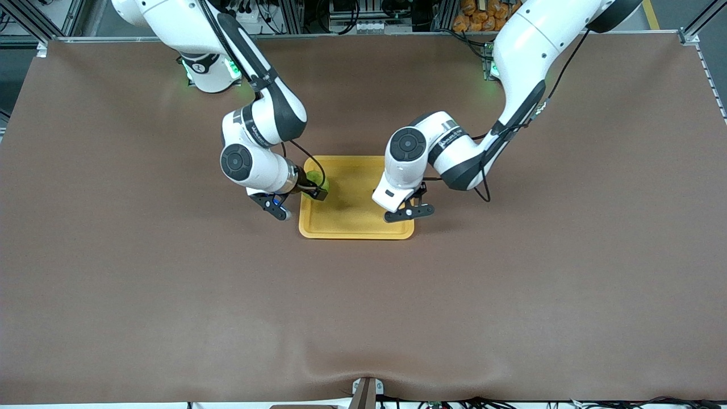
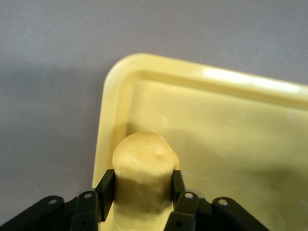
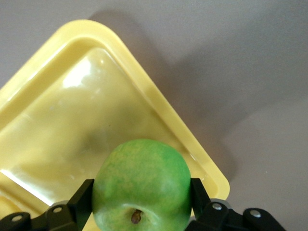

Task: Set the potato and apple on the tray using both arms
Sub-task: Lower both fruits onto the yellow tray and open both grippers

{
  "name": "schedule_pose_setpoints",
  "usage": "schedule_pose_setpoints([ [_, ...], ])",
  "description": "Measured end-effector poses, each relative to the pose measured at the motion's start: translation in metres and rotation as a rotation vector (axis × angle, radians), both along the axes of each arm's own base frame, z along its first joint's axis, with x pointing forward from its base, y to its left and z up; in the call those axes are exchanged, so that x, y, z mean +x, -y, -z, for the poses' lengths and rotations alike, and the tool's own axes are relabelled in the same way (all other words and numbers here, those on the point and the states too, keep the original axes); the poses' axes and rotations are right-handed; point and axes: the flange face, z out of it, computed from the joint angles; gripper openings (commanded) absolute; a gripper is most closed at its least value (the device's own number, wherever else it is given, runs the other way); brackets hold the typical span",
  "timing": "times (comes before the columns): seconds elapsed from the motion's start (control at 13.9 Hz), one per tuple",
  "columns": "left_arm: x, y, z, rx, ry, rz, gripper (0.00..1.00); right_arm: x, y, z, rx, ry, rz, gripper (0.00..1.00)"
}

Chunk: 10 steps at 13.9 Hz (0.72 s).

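Note:
The yellow tray lies at the table's middle. My right gripper is shut on the green apple and holds it over the tray's rim at the right arm's end. In the right wrist view the apple sits between the fingers of the right gripper, stem dimple showing, above the tray. My left gripper is over the tray's end toward the left arm. It is shut on the yellow-orange potato, seen in the left wrist view above a tray corner. The hand hides the potato in the front view.
The brown cloth covers the whole table around the tray. It has a low fold near the edge closest to the front camera. Orange packets and cables lie off the table by the arms' bases.

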Motion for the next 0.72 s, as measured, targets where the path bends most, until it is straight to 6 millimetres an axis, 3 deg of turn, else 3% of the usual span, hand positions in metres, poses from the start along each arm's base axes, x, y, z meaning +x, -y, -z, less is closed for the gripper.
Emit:
schedule_pose_setpoints([
  [0.14, -0.003, 0.003, 0.006, 0.004, -0.006, 0.008, 0.0, -0.002, -0.002, 0.01, -0.007, -0.001, -0.002, 0.61],
  [0.22, -0.002, 0.003, 0.008, 0.004, -0.008, 0.007, 0.12, -0.002, -0.002, 0.013, -0.01, -0.004, -0.001, 0.67],
  [0.29, -0.002, 0.002, 0.009, 0.006, -0.009, 0.006, 0.35, -0.002, -0.001, 0.016, -0.013, -0.006, 0.004, 0.73],
  [0.43, 0.0, 0.0, 0.01, 0.01, -0.009, -0.017, 0.87, -0.001, 0.0, 0.018, -0.021, -0.011, 0.031, 0.94],
  [0.5, 0.001, -0.001, 0.01, 0.012, -0.008, -0.032, 1.0, -0.001, 0.0, 0.018, -0.023, -0.011, 0.039, 1.0],
  [0.72, 0.002, -0.003, 0.011, 0.015, -0.008, -0.04, 1.0, 0.001, 0.003, 0.02, -0.028, -0.011, 0.057, 1.0],
])
